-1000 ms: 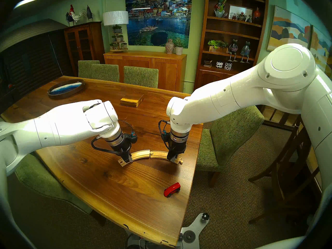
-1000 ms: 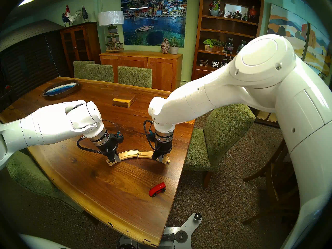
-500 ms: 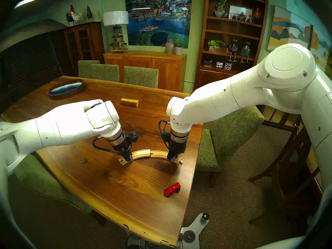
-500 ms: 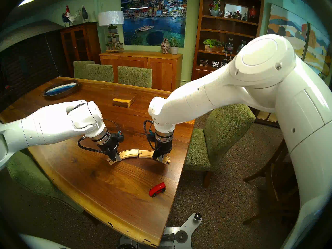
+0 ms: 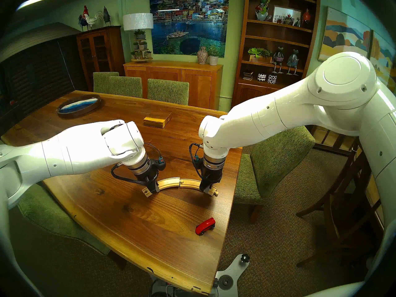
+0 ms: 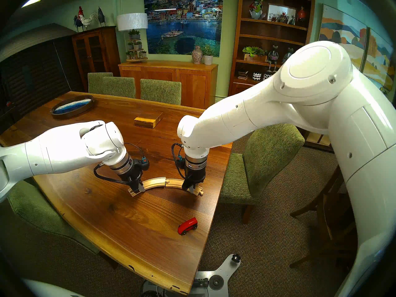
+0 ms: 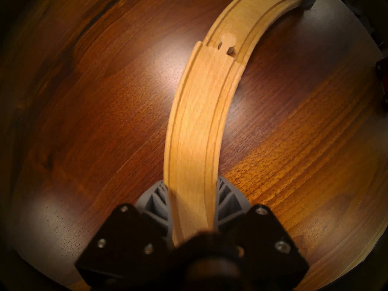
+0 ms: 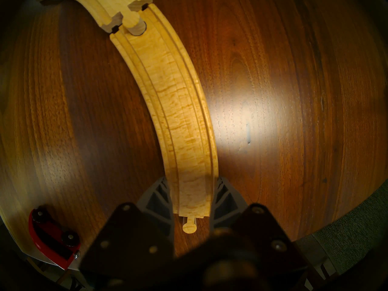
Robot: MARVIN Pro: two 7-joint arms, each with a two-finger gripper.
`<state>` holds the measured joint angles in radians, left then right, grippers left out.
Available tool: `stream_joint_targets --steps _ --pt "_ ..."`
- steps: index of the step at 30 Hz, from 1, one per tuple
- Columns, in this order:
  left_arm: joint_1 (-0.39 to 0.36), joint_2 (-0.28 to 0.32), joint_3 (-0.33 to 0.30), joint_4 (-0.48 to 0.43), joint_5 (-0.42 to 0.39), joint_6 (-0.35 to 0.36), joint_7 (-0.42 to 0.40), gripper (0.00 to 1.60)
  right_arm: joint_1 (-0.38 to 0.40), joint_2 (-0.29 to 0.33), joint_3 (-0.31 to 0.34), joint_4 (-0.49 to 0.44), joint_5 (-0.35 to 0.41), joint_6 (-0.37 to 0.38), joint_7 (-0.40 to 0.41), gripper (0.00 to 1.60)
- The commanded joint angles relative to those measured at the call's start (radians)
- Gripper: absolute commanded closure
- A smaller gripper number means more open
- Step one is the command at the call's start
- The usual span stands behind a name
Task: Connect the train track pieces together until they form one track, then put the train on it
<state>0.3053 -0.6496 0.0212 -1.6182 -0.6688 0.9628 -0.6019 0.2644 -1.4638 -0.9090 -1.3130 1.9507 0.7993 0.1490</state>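
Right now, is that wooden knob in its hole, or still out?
Half in. The peg sits tilted in the other piece's hole, and the left piece's end rides higher, so it isn't seated flush.

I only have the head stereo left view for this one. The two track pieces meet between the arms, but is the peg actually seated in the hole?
Observer: Not fully. In the right wrist view the left track piece's peg sits over the right track piece's hole. It rides higher, and a dark sliver of the hole shows.
Operator: Do the left jaws really hold their piece?
Observer: Yes. The left wrist view shows the left gripper's jaws pressed against both edges of it.
Operator: And the right?
Observer: Same. The right gripper clamps its piece just short of the free peg end.
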Motion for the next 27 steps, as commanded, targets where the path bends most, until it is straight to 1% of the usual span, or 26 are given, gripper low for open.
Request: stream_joint_targets --steps 1,5,7,8,9,10,12,14,22,27 --pt "-0.063 0.012 0.004 -0.029 -0.009 -0.003 -0.023 1.60 0.006 0.002 0.000 0.005 0.000 0.002 -0.002 1.60" --pt "-0.076 0.012 0.018 -0.029 -0.006 -0.003 -0.036 1.60 0.006 0.002 0.000 0.005 0.000 0.002 -0.002 1.60" --pt "-0.079 0.012 0.021 -0.030 -0.005 -0.003 -0.039 1.24 0.006 0.002 0.000 0.005 0.000 0.002 -0.002 1.60" --pt "-0.080 0.013 0.023 -0.031 -0.005 -0.003 -0.041 0.95 0.006 0.002 0.000 0.005 0.000 0.002 -0.002 1.60" --pt "-0.082 0.013 0.025 -0.031 -0.005 -0.003 -0.042 0.87 0.006 0.002 0.000 0.005 0.000 0.002 -0.002 1.60" --pt "-0.083 0.013 0.026 -0.031 -0.005 -0.003 -0.042 0.46 0.006 0.002 0.000 0.005 0.000 0.002 -0.002 1.60" --pt "-0.083 0.013 0.027 -0.031 -0.007 -0.003 -0.042 0.26 0.006 0.002 0.000 0.005 0.000 0.002 -0.002 1.60" --pt "-0.083 0.013 0.028 -0.030 -0.009 -0.003 -0.041 0.00 0.006 0.002 0.000 0.005 0.000 0.002 -0.001 1.60" --pt "-0.077 0.015 0.020 -0.027 -0.021 -0.003 -0.037 0.00 0.006 0.002 0.000 0.005 0.000 0.001 -0.001 1.60" --pt "-0.080 0.034 0.005 -0.037 -0.038 -0.003 -0.045 0.00 0.006 0.002 0.000 0.005 0.000 0.001 -0.001 1.60"
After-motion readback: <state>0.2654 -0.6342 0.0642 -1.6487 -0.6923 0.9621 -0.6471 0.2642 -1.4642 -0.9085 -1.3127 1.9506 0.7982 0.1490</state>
